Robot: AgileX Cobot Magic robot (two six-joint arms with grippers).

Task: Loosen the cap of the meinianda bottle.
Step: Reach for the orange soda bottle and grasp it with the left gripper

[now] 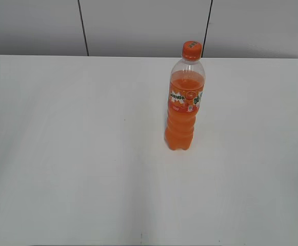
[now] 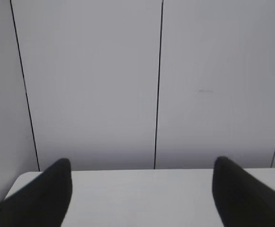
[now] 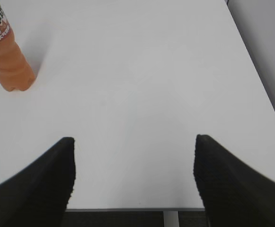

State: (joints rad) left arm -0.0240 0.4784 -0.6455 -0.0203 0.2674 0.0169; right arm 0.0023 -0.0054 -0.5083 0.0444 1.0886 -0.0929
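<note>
On white table (image 1: 61,154): meinianda bottle (image 1: 183,107); grey panelled wall (image 1: 138,25) behind.

Clear glossy plastic meinianda bottle (image 1: 184,105), smooth orange plastic cap (image 1: 192,50), matt white table (image 1: 66,154).

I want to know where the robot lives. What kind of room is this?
Probably a lab or test room, not a home. A plain white table stands against bare grey wall panels, and only one orange soda bottle stands on it, its cap on.
</note>
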